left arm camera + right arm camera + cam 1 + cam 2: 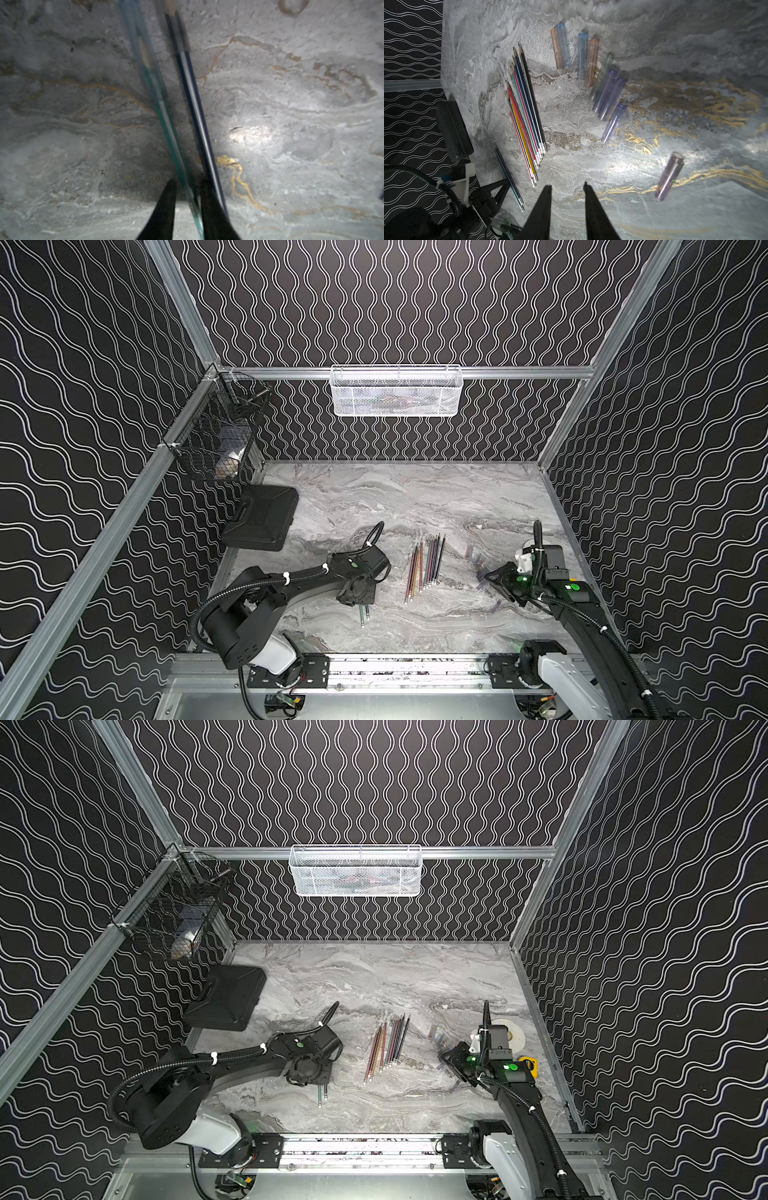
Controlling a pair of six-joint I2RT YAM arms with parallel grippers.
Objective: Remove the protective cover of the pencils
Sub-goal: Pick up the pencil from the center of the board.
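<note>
Your left gripper straddles the teal pencil with its fingers set narrow around it. The wrist picture is smeared, though, so you cannot tell whether they pinch the shaft or only flank it. A dark blue pencil lies right against one finger, and a squeeze could drag or roll it along. At the teal pencil's far end sits a translucent cover, apparently on. If the hold is loose, expect the shaft to slide through the fingers when that cover is tugged. Your right gripper hangs apart and empty above the table. One loose cover lies near it and other covers beyond, and brushing any of them would send them rolling. The bare pencils lie in a tight row between the two arms, where a low sweep toward the teal one could scatter them
</note>
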